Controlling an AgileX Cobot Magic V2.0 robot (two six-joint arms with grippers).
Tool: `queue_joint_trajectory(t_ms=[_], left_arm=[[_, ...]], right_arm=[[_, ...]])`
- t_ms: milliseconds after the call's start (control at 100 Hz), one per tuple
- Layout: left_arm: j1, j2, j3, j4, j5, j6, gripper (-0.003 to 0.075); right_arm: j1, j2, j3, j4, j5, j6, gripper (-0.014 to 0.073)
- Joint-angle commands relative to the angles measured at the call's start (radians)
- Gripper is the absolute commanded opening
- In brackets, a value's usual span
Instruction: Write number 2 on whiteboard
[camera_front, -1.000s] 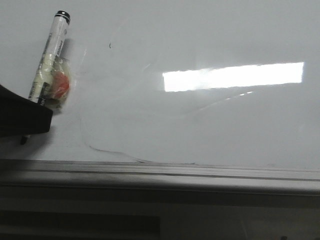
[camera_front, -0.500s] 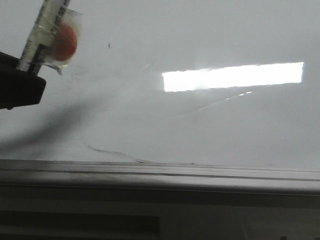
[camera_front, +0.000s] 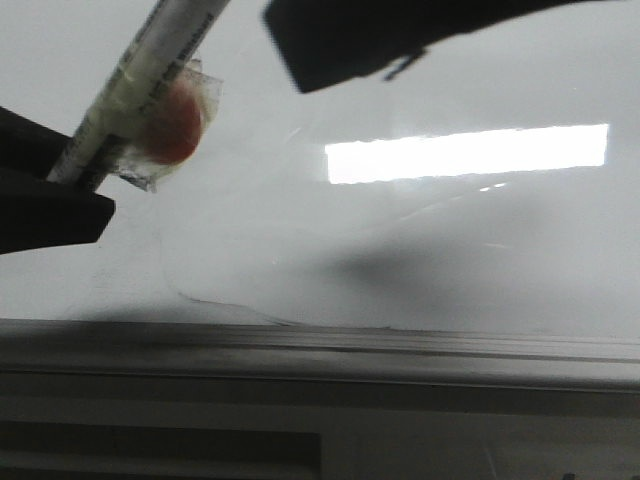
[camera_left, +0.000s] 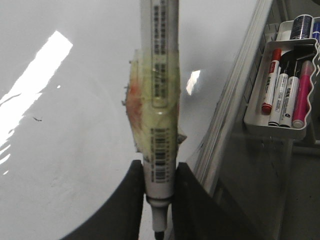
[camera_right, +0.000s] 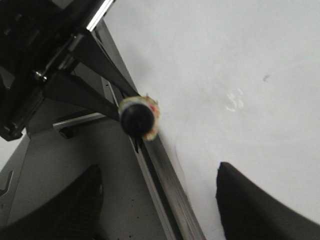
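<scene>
Change: right gripper (camera_right: 157, 192) just dropped in from 12 o'clock in the front view, wasn't there a moment ago; marker (camera_front: 140, 85) tilted further over toward 1 o'clock.

Left gripper (camera_left: 159, 200): jaws clamped on the marker barrel, bare writing tip down.

Right jaws: spread wide, lined up on the marker's black back end.

Whiteboard (camera_front: 450, 250): no number 2 yet, only faint smears.

Meaning: probably grasping the back end next, writing not started.
</scene>
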Motion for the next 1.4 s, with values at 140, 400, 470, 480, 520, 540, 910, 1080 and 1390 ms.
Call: queue_joint_trajectory(t_ms=[140,400,470,480,520,540,910,1080,1390], left_arm=[[-0.007,-0.007,-0.025,-0.006,-0.065,-0.003,-0.0019],[-0.007,-0.007,-0.025,-0.006,-0.065,-0.003,-0.0019],[-0.007,-0.007,-0.025,-0.006,-0.065,-0.003,-0.0019],[-0.007,-0.007,-0.025,-0.006,-0.065,-0.003,-0.0019],[-0.007,-0.007,-0.025,-0.006,-0.065,-0.003,-0.0019],[-0.007,-0.007,-0.025,-0.006,-0.065,-0.003,-0.0019],[-0.007,-0.007,-0.027,-0.036,-0.081,-0.005,0.0036],[-0.007,-0.062,-0.055,-0.125,-0.031,-0.005,0.0318],[-0.007,-0.399,-0.134,-0.187,0.264,-0.011,0.0379]], right_arm=[[0.030,0.116,-0.125,0.009,-0.100,-0.014,0.0419],[0.079,0.132,-0.141,0.009,-0.148,-0.014,0.0307],[0.079,0.132,-0.141,0.009,-0.148,-0.014,0.0141],[0.079,0.132,-0.141,0.009,-0.148,-0.014,0.0100],[0.079,0.132,-0.141,0.009,-0.146,-0.014,-0.0010],[0.079,0.132,-0.141,0.009,-0.143,-0.014,-0.0079],[0.079,0.132,-0.141,0.009,-0.138,-0.014,-0.0071],[0.079,0.121,-0.149,-0.014,-0.088,-0.014,-0.0071],[0.074,-0.001,-0.189,-0.085,-0.066,-0.014,-0.0071]])
